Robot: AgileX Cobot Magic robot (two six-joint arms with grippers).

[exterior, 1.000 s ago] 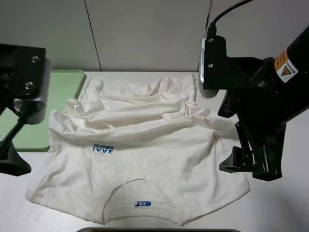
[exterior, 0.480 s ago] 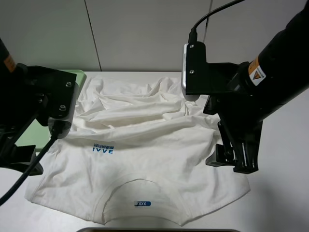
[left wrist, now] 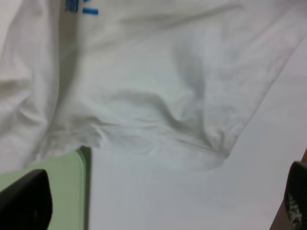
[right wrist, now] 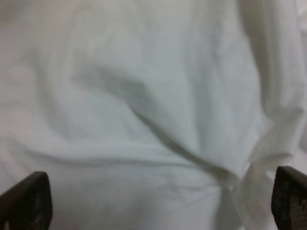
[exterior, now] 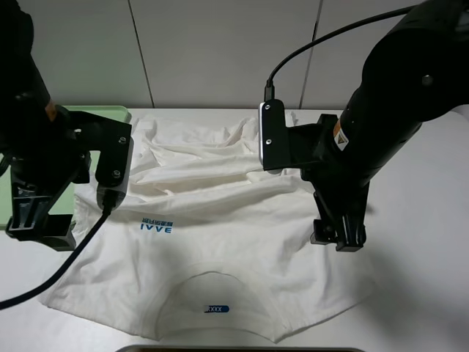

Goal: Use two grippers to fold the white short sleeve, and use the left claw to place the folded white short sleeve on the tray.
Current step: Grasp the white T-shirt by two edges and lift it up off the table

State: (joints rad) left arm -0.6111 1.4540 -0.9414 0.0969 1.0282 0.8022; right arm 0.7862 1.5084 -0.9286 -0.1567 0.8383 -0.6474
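The white short sleeve (exterior: pixel 220 220) lies spread on the white table, crumpled at its far end, with the blue "IVVE" print (exterior: pixel 156 226) and the blue neck label (exterior: pixel 215 309) showing. The pale-green tray (exterior: pixel 102 111) is at the left, mostly hidden under my left arm. My left gripper (exterior: pixel 40 231) is open over the tray's edge, beside the shirt's left sleeve (left wrist: pixel 158 139); the tray corner (left wrist: pixel 57 177) shows there. My right gripper (exterior: pixel 337 238) is open well above the shirt's right side (right wrist: pixel 144 120). Neither holds anything.
Bare white table (exterior: pixel 425 279) lies to the right of the shirt. A dark edge (exterior: pixel 242 349) runs along the table's near side. Grey wall panels stand behind the table.
Both arms have swung inward and lower toward the shirt. The left gripper moved over the tray edge, the right one moved left over the shirt's right side. The shirt has barely moved.
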